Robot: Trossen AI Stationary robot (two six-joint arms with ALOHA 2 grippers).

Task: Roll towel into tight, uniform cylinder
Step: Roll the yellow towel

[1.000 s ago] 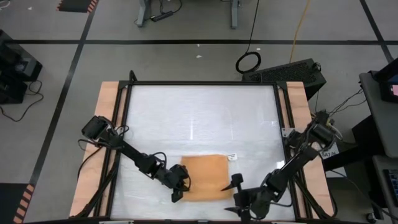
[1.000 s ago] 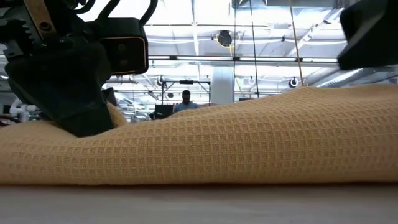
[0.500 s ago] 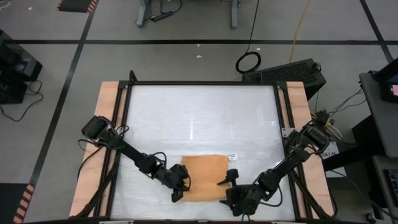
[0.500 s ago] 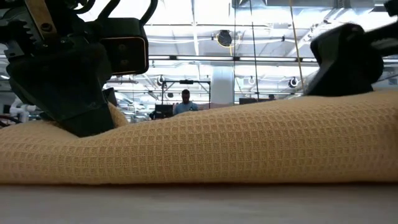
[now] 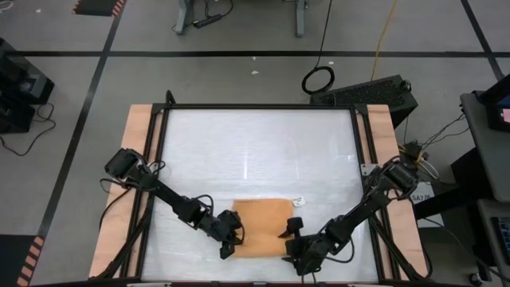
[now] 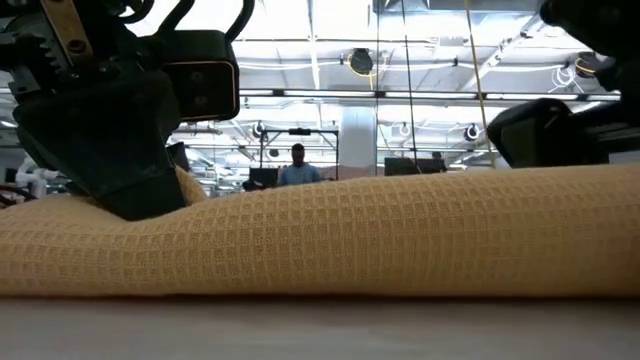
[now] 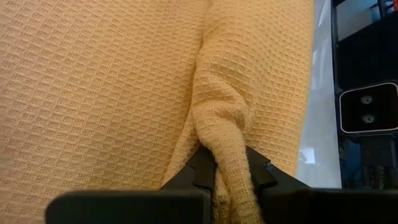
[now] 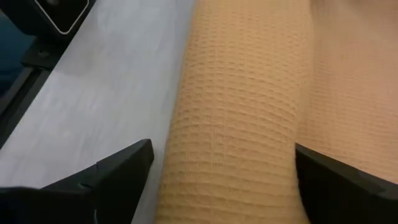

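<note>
Left gripper (image 5: 228, 244) pinching towel (image 5: 259, 227) fold, right gripper (image 5: 288, 241) spread wide astride its rolled edge.

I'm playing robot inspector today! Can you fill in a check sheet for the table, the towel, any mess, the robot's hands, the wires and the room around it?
Surface: white table top in a dark frame, wooden side strips.
Job's things: orange-tan towel near the front edge, partly rolled; white tag at its far right corner.
Clutter: nothing seen on the table.
Grippers: left gripper shut, pinching a fold of towel; right gripper open, fingers either side of the roll's end.
Cables: coiled black cable and a yellow line on the floor behind.
Surroundings: taped floor; a person far behind in the low view.
</note>
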